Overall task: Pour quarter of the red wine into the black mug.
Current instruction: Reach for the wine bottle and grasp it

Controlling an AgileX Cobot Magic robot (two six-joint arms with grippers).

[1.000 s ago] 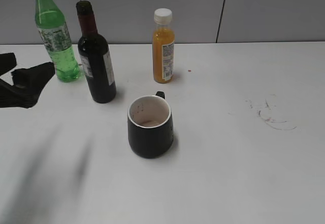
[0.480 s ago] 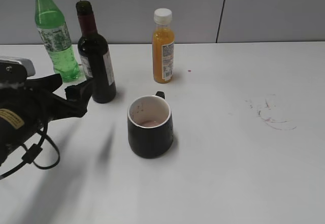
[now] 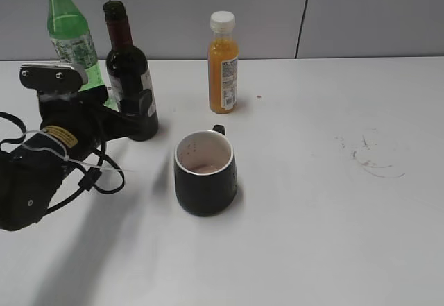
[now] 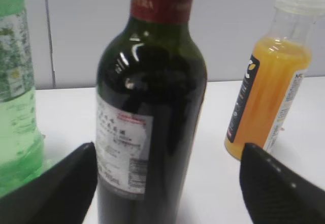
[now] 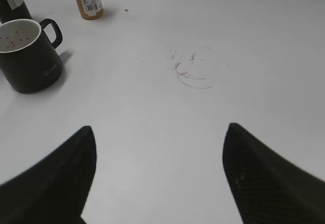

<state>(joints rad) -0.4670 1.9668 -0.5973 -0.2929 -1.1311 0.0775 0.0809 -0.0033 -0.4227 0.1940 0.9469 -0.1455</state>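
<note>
Grey wall panels back the white table you are working over. From the exterior view your left gripper sits at the base of the red wine, but its near finger covers the bottle's lower side, so you cannot judge contact from there. Your left wrist view settles it: the jaws stand wide, one fingertip either side of the bottle, with a clear gap only on the right and no grip; that view cuts off the bottle's neck top and base. It also crops the green plastic bottle at the left edge and shows the orange juice bottle behind on the right. The black mug stands upright just in front and to the right of the wine, with a faint reddish residue inside. Your right gripper appears only in its own wrist view, jaws spread apart and empty over bare table, near some reddish stains.
</note>
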